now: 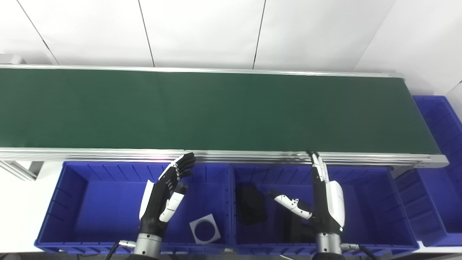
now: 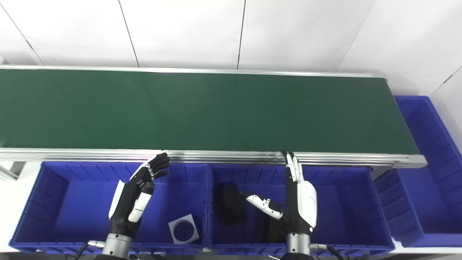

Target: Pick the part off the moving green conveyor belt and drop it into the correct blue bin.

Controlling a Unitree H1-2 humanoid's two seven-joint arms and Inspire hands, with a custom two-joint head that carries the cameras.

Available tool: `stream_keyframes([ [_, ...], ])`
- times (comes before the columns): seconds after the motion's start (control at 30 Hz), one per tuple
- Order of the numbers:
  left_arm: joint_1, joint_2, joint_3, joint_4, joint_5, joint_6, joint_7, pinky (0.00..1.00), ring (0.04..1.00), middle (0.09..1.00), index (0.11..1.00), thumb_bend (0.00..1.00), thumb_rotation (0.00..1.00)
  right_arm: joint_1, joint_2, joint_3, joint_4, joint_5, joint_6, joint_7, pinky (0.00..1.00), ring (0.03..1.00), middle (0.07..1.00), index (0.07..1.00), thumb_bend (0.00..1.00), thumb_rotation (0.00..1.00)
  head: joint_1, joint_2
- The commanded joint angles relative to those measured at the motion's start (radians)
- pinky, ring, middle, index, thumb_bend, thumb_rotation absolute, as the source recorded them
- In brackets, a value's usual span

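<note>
The green conveyor belt point(image 1: 216, 108) runs across the view with no part showing on it. My left hand point(image 1: 164, 196) hovers open over the left blue bin point(image 1: 72, 187), fingers stretched toward the belt's near rail. My right hand point(image 1: 323, 196) hovers open over the middle blue bin point(image 1: 371, 195), fingers pointing up and thumb spread to the left. A white square part with a round hole point(image 1: 205, 228) lies in the left bin. A black part point(image 1: 252, 204) lies in the middle bin, left of my right thumb.
A third blue bin point(image 1: 442, 144) stands past the belt's right end. The aluminium rail point(image 1: 252, 156) edges the belt just above both hands. White wall panels rise behind the belt.
</note>
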Motion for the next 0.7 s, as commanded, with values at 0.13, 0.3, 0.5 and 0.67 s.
stream_keyframes([
  [0.13,0.000,-0.003,0.015,-0.032,-0.004,-0.032,-0.034,0.78,0.816,0.821,0.808,0.66,0.88,-0.006,-0.036,0.039,-0.013,0.147,-0.236,0.072,0.93,0.961,0.993,1.000,0.97,0.56,0.011,0.001],
  [0.3,-0.003,-0.005,0.010,-0.028,0.028,-0.032,-0.011,0.77,0.810,0.814,0.796,0.67,0.90,-0.001,-0.061,0.071,-0.029,0.314,-0.245,0.214,0.88,0.911,0.949,0.984,1.00,0.54,0.037,-0.003],
  [0.5,0.004,-0.007,0.005,-0.023,0.046,-0.032,0.004,0.77,0.810,0.817,0.798,0.70,0.90,-0.002,-0.075,0.063,-0.040,0.392,-0.204,0.320,0.85,0.885,0.899,0.906,1.00,0.54,0.056,-0.002],
  [0.67,0.010,-0.001,-0.002,-0.030,0.041,-0.032,-0.006,0.78,0.822,0.830,0.813,0.69,0.89,0.000,-0.068,0.041,-0.028,0.427,-0.198,0.358,0.85,0.877,0.895,0.916,1.00,0.55,0.057,-0.005],
])
